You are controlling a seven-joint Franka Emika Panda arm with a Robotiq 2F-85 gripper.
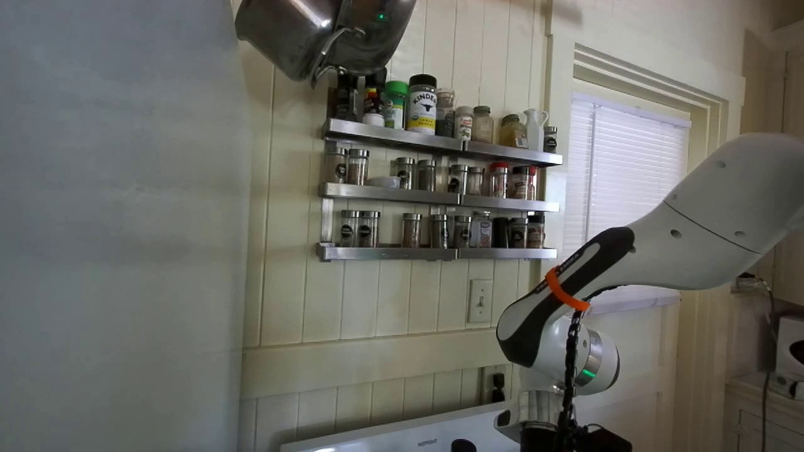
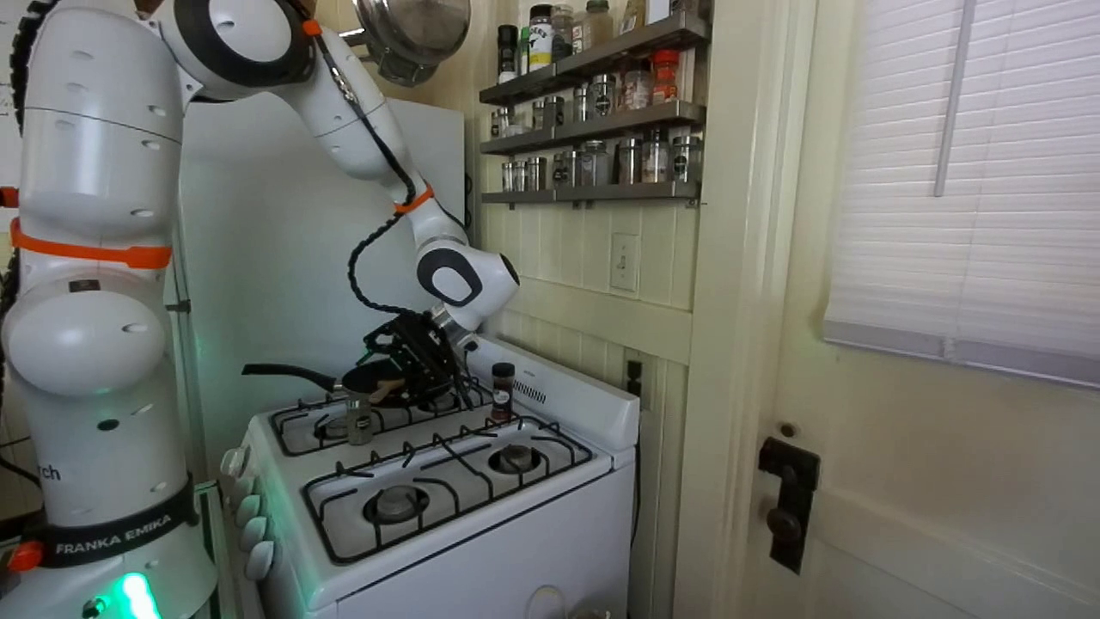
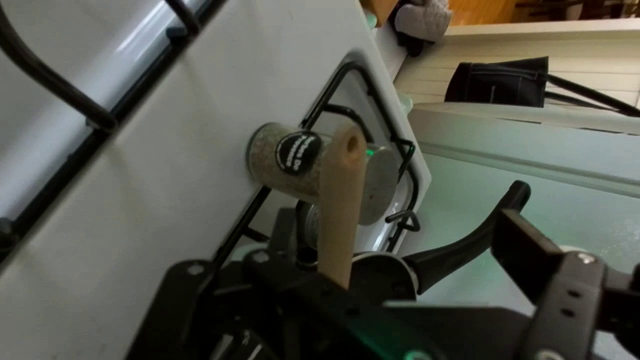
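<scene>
My gripper (image 3: 402,232) is open in the wrist view, its black fingers wide apart with nothing clamped between them. A pale wooden utensil handle (image 3: 342,200) with a hole in its end rises beside the left finger; its lower part is hidden behind the gripper. A black frying pan (image 3: 382,277) lies below, its dark handle (image 3: 465,240) pointing between the fingers. A glass spice jar (image 3: 280,160) with a black label and grey lid stands behind the utensil handle. In an exterior view the gripper (image 2: 430,378) is over the pan (image 2: 357,376), close to the wooden utensil (image 2: 387,392) and the jar (image 2: 359,421).
A white stove (image 2: 284,507) with black grates carries the pan. A dark-capped jar (image 2: 503,395) stands near its back panel. Steel wall shelves (image 1: 389,253) hold several spice jars. Metal pots (image 1: 295,31) hang above. A fridge (image 2: 318,258) stands behind the stove.
</scene>
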